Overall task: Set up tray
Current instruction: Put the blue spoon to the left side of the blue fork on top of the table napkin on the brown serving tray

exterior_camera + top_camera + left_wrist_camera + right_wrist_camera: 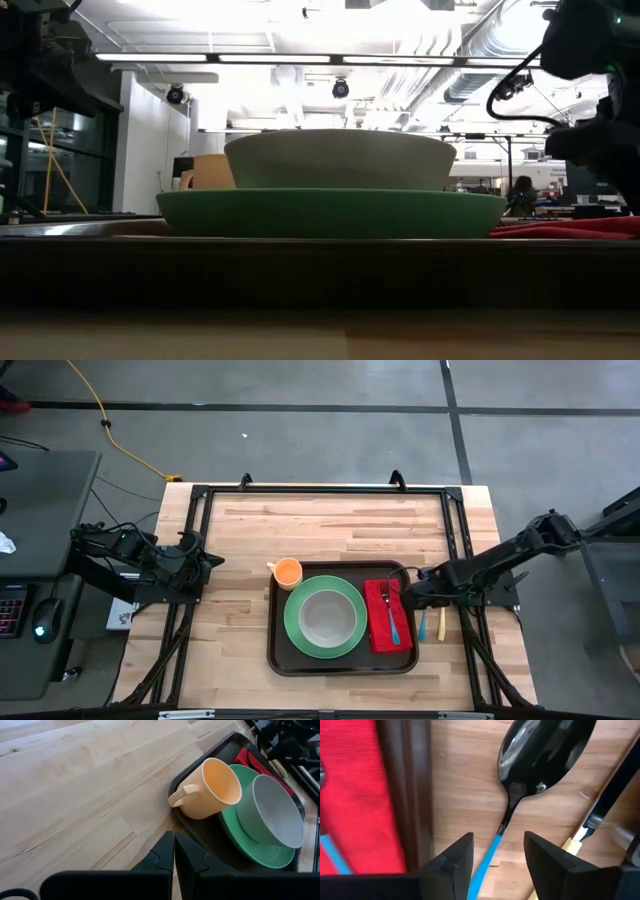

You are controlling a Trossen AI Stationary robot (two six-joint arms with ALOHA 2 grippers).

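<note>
1. Surface (340,520): wooden; it carries the tray and, beside it, loose cutlery.
2. Tray (282,660): centre-front; you already have plate (296,635), bowl (328,617), cup (288,572), napkin (380,632) and fork (391,615) aboard.
3. Right hand (497,852): fingers spread, grasping nothing, poised over the spoon (540,757) beside the tray's right rim. Your likely next move: descend, clench the blue handle.
4. Left hand (174,851): clenched, empty, parked left.

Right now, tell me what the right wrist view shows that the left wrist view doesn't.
Only the right wrist view: the open right gripper straddling a blue-handled spoon on the table, beside a yellow-handled knife.
Only the left wrist view: the shut left gripper, orange mug, green plate, grey bowl.
Both: the tray and red napkin.
</note>
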